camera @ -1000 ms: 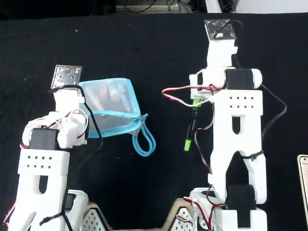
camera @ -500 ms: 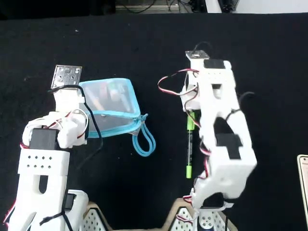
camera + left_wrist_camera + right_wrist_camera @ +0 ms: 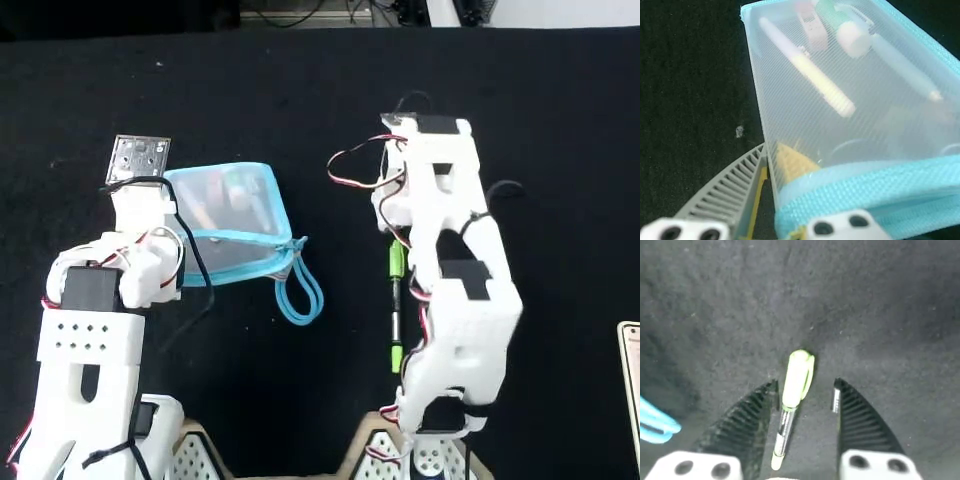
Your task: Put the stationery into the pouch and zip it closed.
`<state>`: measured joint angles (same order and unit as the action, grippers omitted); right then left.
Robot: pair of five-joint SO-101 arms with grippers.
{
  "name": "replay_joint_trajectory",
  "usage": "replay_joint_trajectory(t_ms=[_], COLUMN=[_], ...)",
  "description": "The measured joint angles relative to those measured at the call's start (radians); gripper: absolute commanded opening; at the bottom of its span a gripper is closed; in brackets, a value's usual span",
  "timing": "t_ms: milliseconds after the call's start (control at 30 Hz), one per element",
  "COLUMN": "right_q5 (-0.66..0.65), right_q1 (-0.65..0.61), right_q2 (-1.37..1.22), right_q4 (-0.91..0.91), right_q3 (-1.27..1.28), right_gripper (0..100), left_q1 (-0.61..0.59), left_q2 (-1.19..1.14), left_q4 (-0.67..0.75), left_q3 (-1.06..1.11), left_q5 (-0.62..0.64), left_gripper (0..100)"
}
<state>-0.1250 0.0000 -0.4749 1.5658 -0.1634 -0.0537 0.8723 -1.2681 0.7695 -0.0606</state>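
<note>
Nearest the arm bases, the green pen [image 3: 397,300] lies on the black table cloth [image 3: 250,90], to the right of the pouch [image 3: 235,225] and well apart from it. It lies lengthwise, one end toward the bases and the other away. It has a bright green cap, a slim dark and silvery barrel and a small yellow-green end piece. The right arm [image 3: 455,290] stands over it and covers its far part in the high view.

In the right wrist view the right gripper [image 3: 805,385] hangs just above the pen [image 3: 796,377] with its two black ribbed fingers [image 3: 747,412] part open. One finger is on each side of the cap, and there is a gap on both sides (so nothing is held).

Between the pen and the pouch a light blue strap [image 3: 300,295] loops out from the pouch's near right corner and lies flat on the cloth.

The pouch is a translucent mesh bag edged in light blue, and it lies slightly askew. Its zip band [image 3: 865,185] runs along the side nearest the bases. Through the mesh [image 3: 850,100] several things show:
- a long white stick or pen
- a small pink piece
- a white round-ended cylinder
- a pale blue pen

The left gripper [image 3: 772,165] is at the pouch's left end by the zip band. It appears closed on the pouch's edge, with a grey ribbed finger [image 3: 735,185] along the outside. A yellowish shape seen through the mesh looks like its partner inside, though this is hard to make out.
</note>
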Motion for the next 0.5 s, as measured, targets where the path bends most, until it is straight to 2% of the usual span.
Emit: replay_joint_trajectory(t_ms=[100, 300, 500], right_q5=[0.0, 0.018, 0.025], right_q1=[-0.021, -0.029, -0.029], right_q2=[0.089, 0.222, 0.224], right_q4=[-0.058, -0.319, -0.396], right_q3=[0.104, 0.394, 0.431], right_gripper=[16.3, 16.3, 16.3], left_q1=[0.0, 0.0, 0.0], left_q2=[0.0, 0.0, 0.0], left_q4=[0.0, 0.0, 0.0], left_q3=[0.0, 0.0, 0.0], left_q5=[0.0, 0.0, 0.0], left_gripper=[3, 3, 3])
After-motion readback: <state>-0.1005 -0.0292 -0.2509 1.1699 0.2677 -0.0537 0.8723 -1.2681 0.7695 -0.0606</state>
